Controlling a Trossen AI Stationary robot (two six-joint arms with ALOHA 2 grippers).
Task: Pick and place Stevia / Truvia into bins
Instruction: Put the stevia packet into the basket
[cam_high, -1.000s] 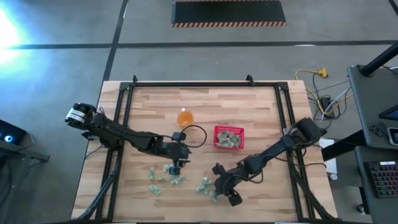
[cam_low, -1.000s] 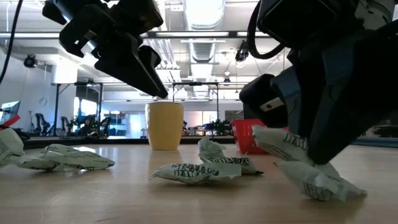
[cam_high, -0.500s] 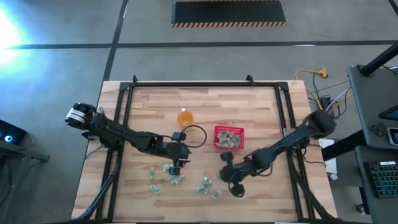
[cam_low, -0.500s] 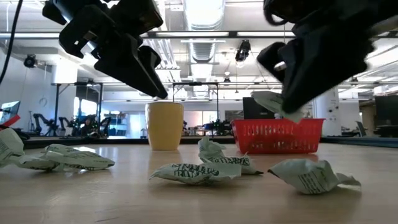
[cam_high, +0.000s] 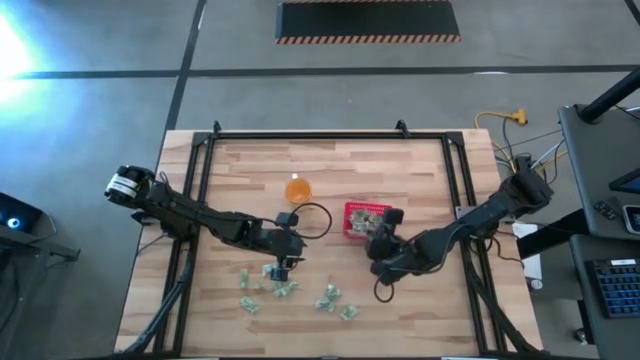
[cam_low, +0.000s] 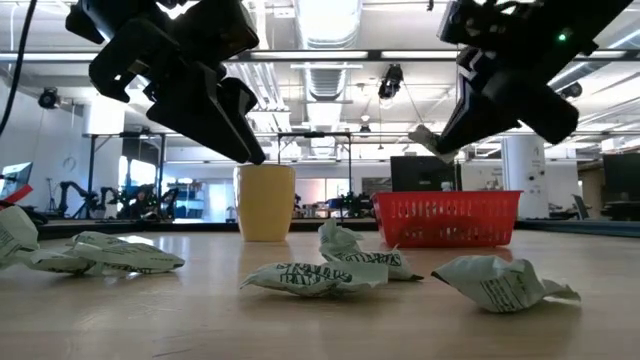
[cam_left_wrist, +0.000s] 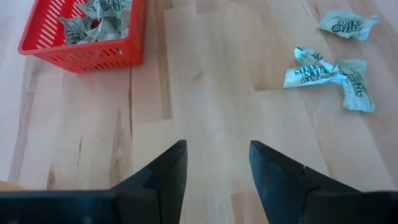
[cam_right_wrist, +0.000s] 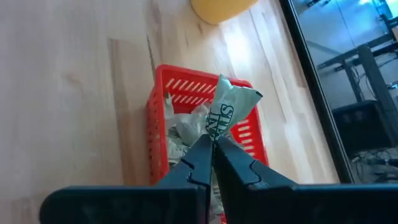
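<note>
Right gripper (cam_right_wrist: 213, 144) pinches one Stevia packet (cam_right_wrist: 227, 109) lengthwise beyond its fingertips, raised over the red basket's (cam_high: 352, 212) near edge. Left gripper (cam_left_wrist: 216, 167) hovers open over bare table (cam_high: 400, 170), left of the basket.

One crumpled green-and-white Stevia packet (cam_right_wrist: 227, 112) is pinched in the closed right pincer (cam_right_wrist: 212, 144) above the red latticed basket (cam_right_wrist: 163, 112), which contains several packets, while others lie scattered (cam_low: 315, 276) on the worktop nearby.

"STEVIA IN THE RAW" on green-and-white packets (cam_left_wrist: 317, 70); "STEVIA" on table packet (cam_low: 312, 275).
</note>
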